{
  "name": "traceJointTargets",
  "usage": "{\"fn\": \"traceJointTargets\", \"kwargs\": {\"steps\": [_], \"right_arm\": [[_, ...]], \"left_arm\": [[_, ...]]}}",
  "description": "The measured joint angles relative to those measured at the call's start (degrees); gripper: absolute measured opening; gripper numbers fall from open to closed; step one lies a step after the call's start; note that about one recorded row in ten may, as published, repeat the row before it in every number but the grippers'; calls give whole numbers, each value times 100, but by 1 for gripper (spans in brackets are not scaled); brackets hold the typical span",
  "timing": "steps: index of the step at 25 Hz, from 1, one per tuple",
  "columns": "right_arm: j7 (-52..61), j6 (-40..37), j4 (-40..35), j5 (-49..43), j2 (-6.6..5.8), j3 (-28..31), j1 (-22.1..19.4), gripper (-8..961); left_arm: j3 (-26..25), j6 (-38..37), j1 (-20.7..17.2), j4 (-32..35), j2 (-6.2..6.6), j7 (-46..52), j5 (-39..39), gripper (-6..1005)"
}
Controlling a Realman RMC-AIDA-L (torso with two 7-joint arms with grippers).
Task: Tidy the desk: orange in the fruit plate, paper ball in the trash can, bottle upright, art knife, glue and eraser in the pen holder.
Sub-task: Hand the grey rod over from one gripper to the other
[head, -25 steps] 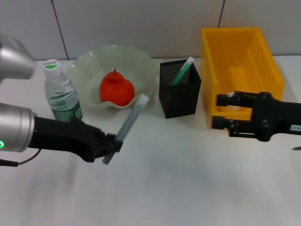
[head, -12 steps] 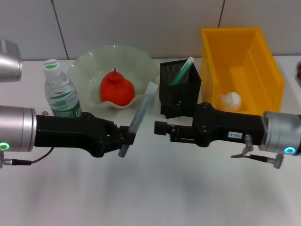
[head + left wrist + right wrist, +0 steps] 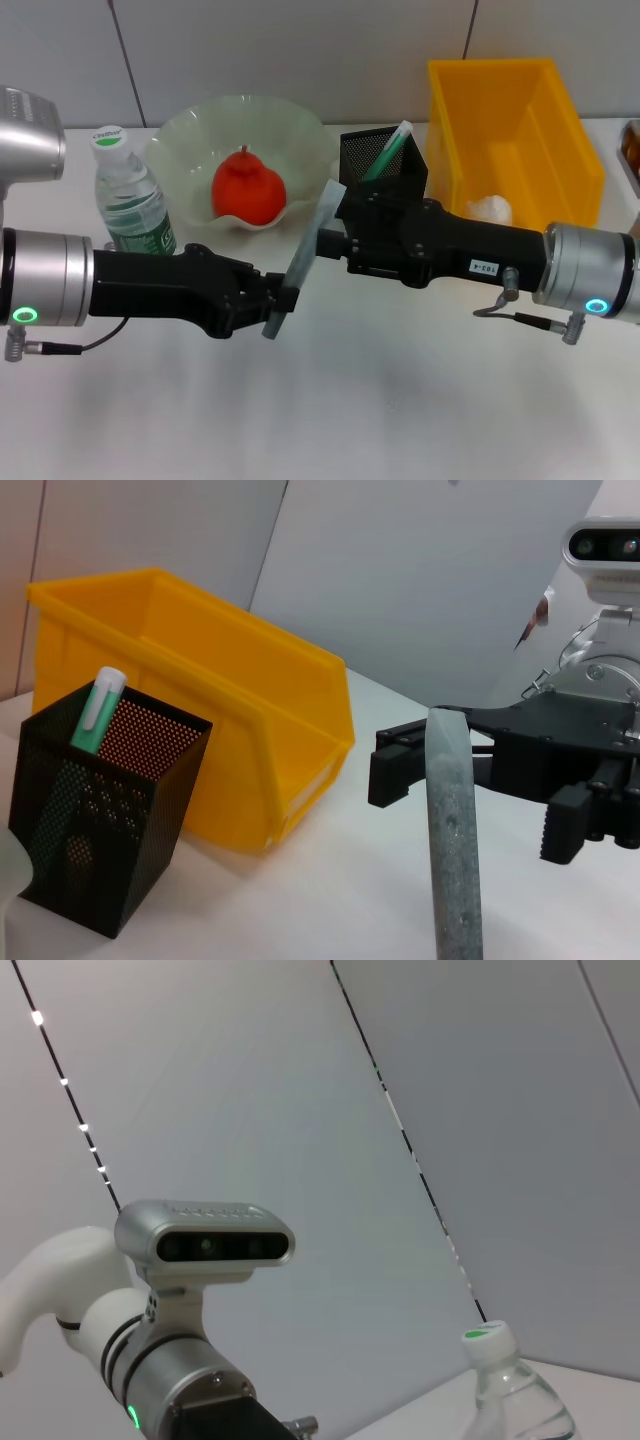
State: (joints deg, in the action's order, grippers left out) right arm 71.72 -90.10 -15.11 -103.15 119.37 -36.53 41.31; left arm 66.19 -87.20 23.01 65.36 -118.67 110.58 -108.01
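On the white desk (image 3: 400,400), left gripper (image 3: 275,303) clamped on the tilted grey art knife (image 3: 305,255), right gripper (image 3: 470,770) spread wide at its upper end, just before the pen holder (image 3: 385,165).

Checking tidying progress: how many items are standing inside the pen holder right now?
1 visible: a green pen-like stick with a white cap, leaning in the black mesh pen holder. The right arm covers the holder's lower front, so smaller things inside may be hidden.
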Motion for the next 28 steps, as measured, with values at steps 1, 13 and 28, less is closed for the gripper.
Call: {"fn": "traceJointTargets", "kwargs": {"steps": [1,13,28], "right_arm": [[-2,5,22,0,-1,0,17,715],[-54,142,122,-30,11,-12,132,714],[-54,211,216,-29,25,-230,237,218]], "left_arm": [[0,5,5,-20,0,-15,4,155],[-1,33,20,-111,2,-70,26,155],[15,65,53,-233,2,-154,43,155]]}}
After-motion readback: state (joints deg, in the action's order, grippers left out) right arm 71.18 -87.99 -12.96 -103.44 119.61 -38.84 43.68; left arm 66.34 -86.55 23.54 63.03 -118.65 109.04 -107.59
